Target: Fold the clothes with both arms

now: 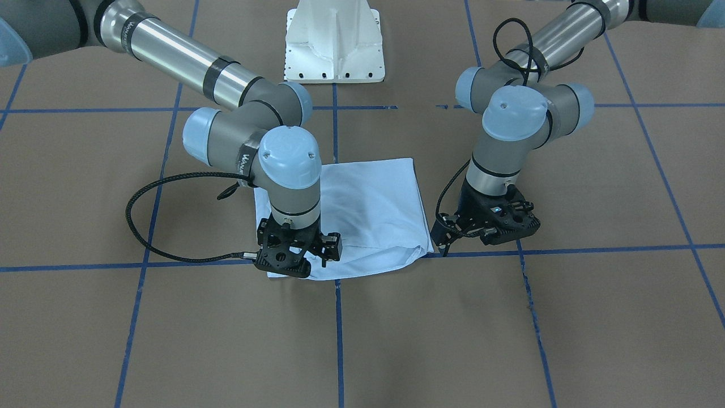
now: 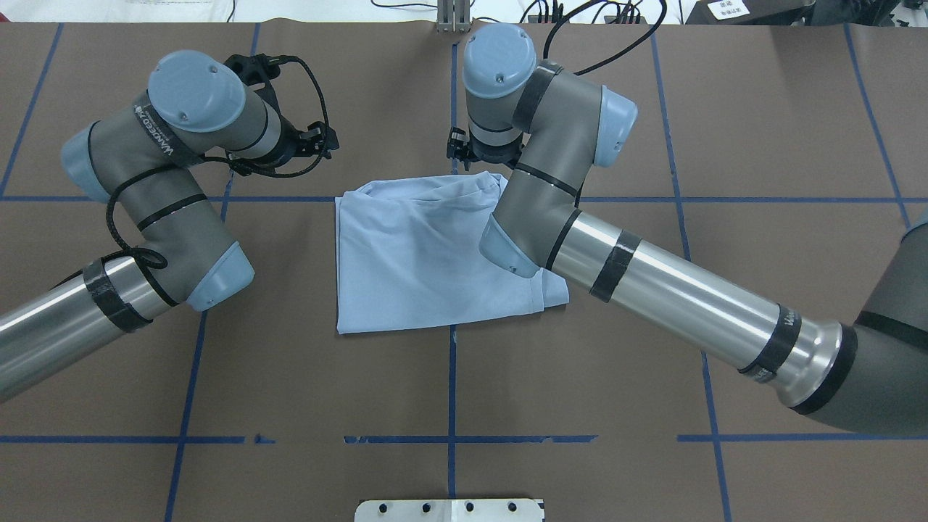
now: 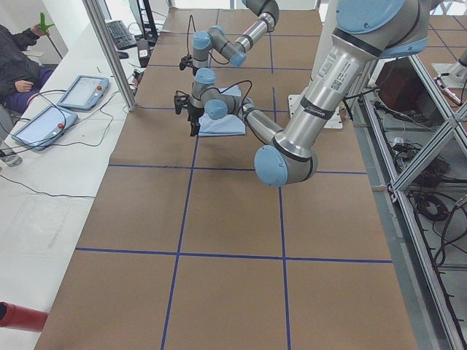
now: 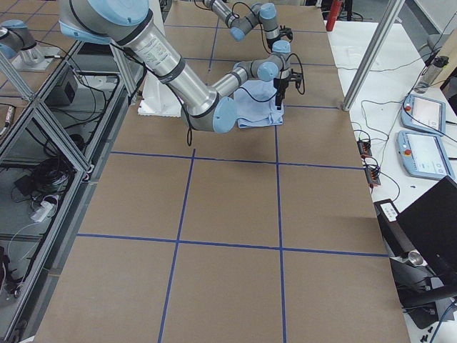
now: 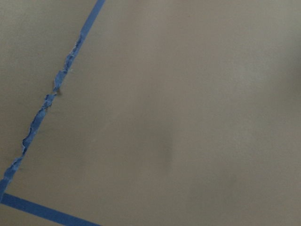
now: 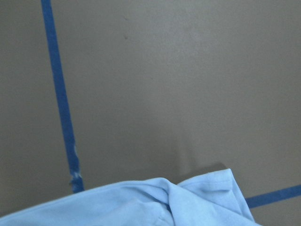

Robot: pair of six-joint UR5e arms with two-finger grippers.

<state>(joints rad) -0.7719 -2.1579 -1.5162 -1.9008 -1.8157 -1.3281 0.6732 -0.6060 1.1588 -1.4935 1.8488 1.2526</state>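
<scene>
The pale blue T-shirt [image 1: 368,209] lies folded into a rough square in the middle of the brown table [image 2: 406,254]. Its far edge is bunched, and the print and collar are hidden. My right gripper [image 1: 323,258] hangs low over the shirt's far corner [image 2: 458,156], and its fingers are open. The right wrist view shows only that bunched shirt edge [image 6: 188,202] lying on the table. My left gripper [image 1: 444,246] points down just off the other far corner, apart from the cloth [image 2: 326,141]. Its fingers look parted, with nothing between them.
Blue tape lines [image 1: 337,317] cross the brown table cover. The white pedestal base [image 1: 334,45] stands behind the shirt. A seated person [image 3: 18,62] and two tablets [image 3: 84,91] are at a side bench beyond the table's far edge.
</scene>
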